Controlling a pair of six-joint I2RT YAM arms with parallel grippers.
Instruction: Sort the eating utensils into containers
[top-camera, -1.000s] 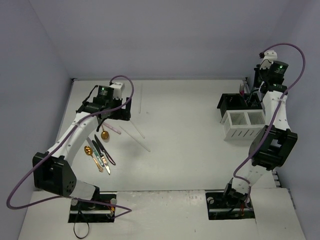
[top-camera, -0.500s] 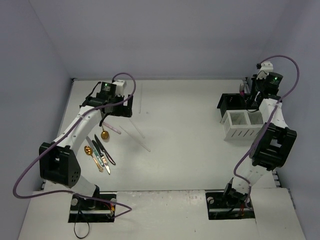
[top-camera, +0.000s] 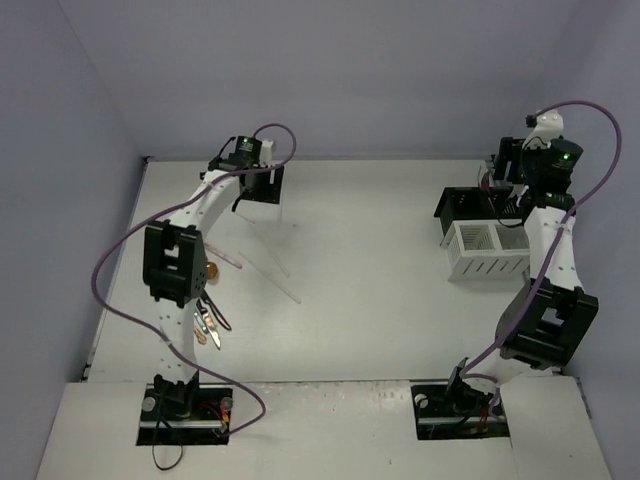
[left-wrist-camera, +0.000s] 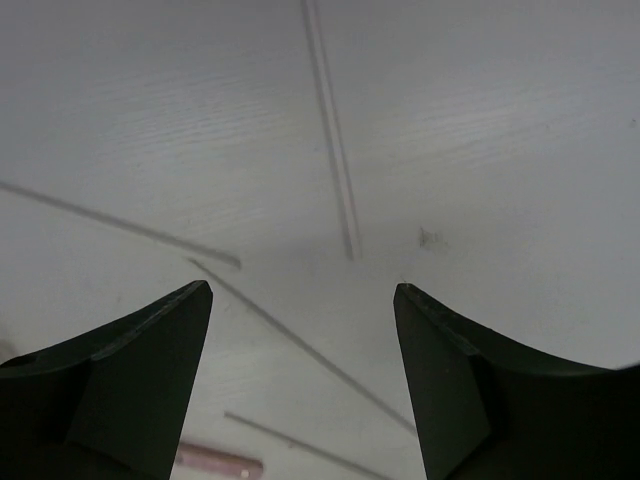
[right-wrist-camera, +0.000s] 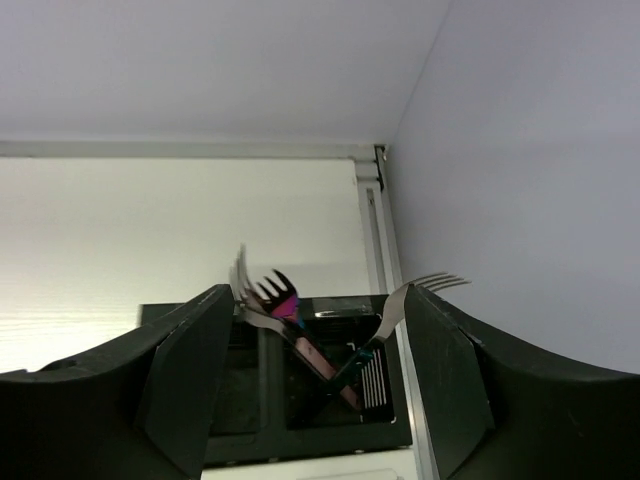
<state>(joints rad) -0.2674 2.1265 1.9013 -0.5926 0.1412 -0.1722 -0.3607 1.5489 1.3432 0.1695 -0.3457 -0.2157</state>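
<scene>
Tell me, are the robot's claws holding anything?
No, nothing. The left gripper hangs open above a thin pale stick; the right gripper is open over silver forks standing in the black boxy bin.

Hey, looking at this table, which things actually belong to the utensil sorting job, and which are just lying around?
Part of the job:
forks standing in the black bin
white slotted bin
pale sticks
knives and spoons at the near left

Just there:
purple cables
black base plates
</scene>
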